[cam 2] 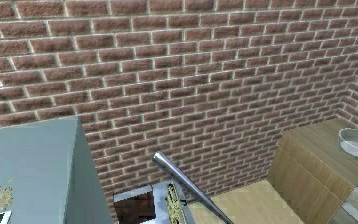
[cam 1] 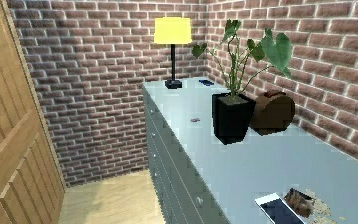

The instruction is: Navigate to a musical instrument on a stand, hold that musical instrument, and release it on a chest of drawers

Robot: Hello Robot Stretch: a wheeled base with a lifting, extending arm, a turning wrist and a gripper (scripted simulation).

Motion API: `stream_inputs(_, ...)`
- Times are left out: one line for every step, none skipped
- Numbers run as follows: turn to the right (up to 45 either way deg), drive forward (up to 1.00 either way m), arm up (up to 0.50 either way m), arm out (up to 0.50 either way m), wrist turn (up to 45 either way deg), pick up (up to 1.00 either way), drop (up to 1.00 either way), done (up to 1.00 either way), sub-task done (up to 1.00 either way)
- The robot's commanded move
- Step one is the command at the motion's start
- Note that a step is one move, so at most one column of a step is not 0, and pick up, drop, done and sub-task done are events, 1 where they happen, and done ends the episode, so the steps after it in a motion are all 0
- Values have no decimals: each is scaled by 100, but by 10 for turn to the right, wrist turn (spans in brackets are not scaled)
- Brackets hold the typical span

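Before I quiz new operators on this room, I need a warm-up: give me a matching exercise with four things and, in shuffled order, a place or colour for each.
Things:
1. lamp
2. plant pot
3. bowl
4. door

Descriptions:
A. on the wooden cabinet
B. wooden, at the forward view's left
C. black, on the chest of drawers
D. yellow shade, at the chest's far end

Pairs: 1-D, 2-C, 3-A, 4-B
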Motion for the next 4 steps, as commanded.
stream_inputs(0,0,0,0,0,100,0,0,0)
stream_inputs(0,0,10,0,0,0,0,0,0)
stream_inputs(0,0,50,0,0,0,0,0,0)
stream_inputs(0,0,2,0,0,0,0,0,0)
